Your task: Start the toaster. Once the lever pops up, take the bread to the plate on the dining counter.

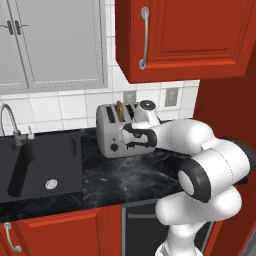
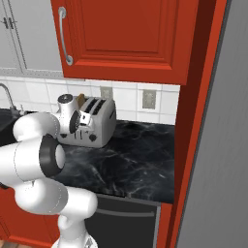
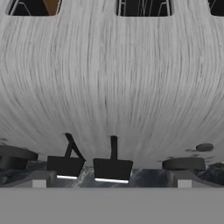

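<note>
Hand view looks down the toaster's brushed front: two black levers sit near the bottom centre, knobs to either side, the bread down in a slot at upper left. Left base view has the tool, jaws spread and holding nothing, at the toaster face mid-frame on the black desk. Whether it touches a lever is hard to tell. Toasting seems unstarted; lever push, pop-up and carrying remain.

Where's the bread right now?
The bread stands upright in a slot on the toaster, on the sink side, on the black worktop below the red cabinet.
</note>
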